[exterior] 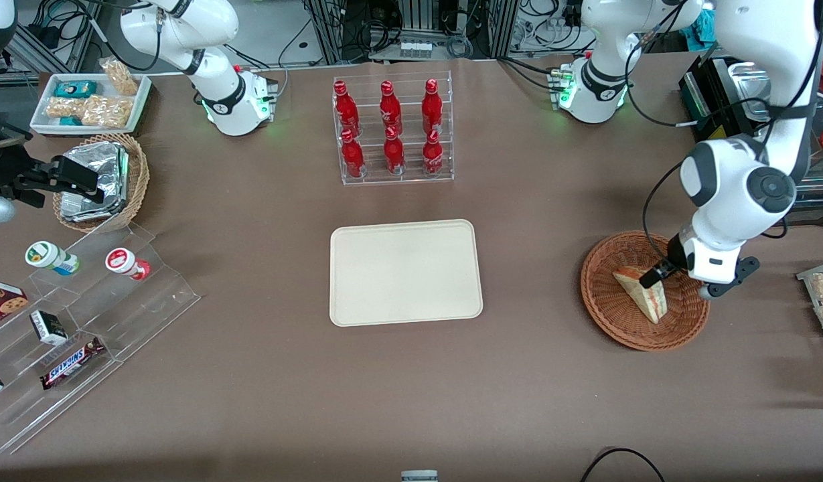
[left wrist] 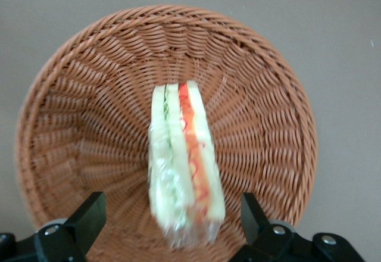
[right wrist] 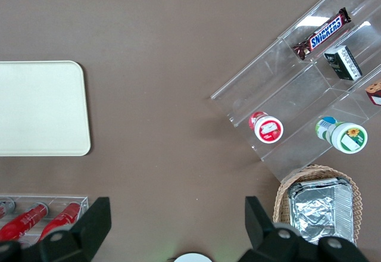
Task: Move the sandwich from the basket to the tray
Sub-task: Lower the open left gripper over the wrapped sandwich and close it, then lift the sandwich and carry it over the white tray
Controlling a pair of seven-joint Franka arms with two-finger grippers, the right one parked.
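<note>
The sandwich [exterior: 644,296] stands on edge in the reddish-brown wicker basket [exterior: 605,318], toward the working arm's end of the table. My left gripper [exterior: 654,276] hangs low over the basket, right above the sandwich. In the left wrist view the gripper [left wrist: 171,211] is open, with its two black fingers [left wrist: 89,214] on either side of the sandwich [left wrist: 184,161] and a gap on each side. The basket [left wrist: 83,95] fills that view. The cream tray [exterior: 404,271] lies flat mid-table with nothing on it, and shows in the right wrist view [right wrist: 41,107].
A clear rack of red bottles [exterior: 392,130] stands farther from the camera than the tray. Toward the parked arm's end are a tan basket with foil packs [exterior: 100,181], a white snack tray [exterior: 90,100] and a clear stepped display of snacks [exterior: 83,321].
</note>
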